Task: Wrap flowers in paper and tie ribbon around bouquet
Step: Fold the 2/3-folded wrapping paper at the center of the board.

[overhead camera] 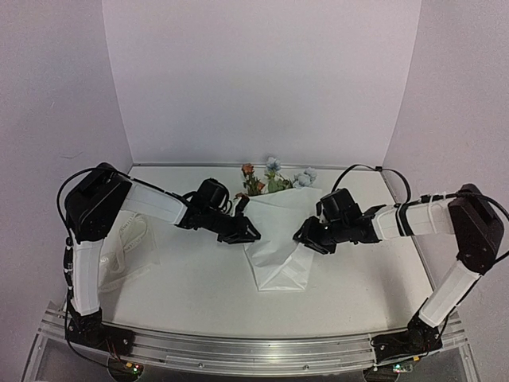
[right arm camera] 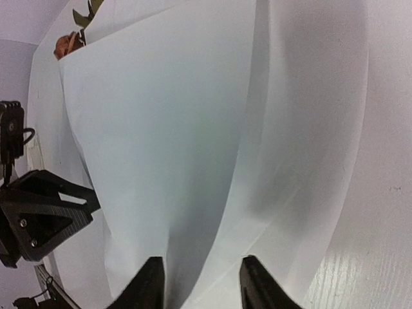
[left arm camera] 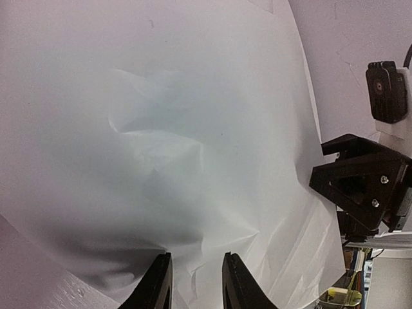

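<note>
The bouquet lies mid-table as a white paper cone, with the flowers, orange and pale blue, sticking out of its far, wide end. My left gripper is at the cone's left edge. In the left wrist view its jaws are closed partway on a crumpled fold of the paper. My right gripper is at the cone's right edge, and its jaws stand apart over a smooth overlapping flap of the paper, gripping nothing. An orange bloom peeks out at the top. The ribbon lies at the left.
White walls close in the table at the back and on both sides. The aluminium rail with the arm bases runs along the near edge. The ribbon sits by the left arm's upright link.
</note>
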You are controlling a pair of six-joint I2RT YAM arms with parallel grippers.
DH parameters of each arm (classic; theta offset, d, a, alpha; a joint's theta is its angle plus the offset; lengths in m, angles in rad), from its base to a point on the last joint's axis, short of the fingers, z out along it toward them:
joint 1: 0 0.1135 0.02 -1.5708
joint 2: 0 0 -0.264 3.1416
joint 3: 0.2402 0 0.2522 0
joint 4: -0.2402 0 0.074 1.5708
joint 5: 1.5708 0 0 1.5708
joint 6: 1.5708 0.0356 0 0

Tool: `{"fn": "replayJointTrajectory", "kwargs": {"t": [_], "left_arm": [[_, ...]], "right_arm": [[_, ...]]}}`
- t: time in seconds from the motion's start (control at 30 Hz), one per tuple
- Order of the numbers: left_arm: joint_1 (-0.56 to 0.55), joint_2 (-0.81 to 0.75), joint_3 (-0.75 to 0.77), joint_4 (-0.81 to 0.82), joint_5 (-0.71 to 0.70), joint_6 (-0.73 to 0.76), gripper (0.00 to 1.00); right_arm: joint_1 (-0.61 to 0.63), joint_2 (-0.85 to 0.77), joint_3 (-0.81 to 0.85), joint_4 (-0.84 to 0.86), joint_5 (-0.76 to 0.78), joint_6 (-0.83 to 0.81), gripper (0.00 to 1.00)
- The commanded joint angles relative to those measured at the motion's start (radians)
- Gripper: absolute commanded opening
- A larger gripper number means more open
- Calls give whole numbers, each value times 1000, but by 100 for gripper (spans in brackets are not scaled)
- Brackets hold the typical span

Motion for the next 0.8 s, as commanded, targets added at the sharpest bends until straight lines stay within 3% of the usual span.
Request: {"fn": "replayJointTrajectory", "kwargs": {"t": [0.0, 0.17, 0.27, 0.77], "left_arm": [[-4, 11, 44, -20, 10, 32, 29], [-3, 22, 54, -29, 12, 38, 29], [-3, 25, 62, -37, 11, 42, 29], [-3, 54, 84, -54, 12, 62, 29]], "right_arm": [[35, -106, 10, -114, -33, -9, 61], [95, -175, 1, -176, -50, -19, 76], [149, -196, 9, -224, -45, -37, 80], [200, -44, 93, -251, -23, -21, 53]]}}
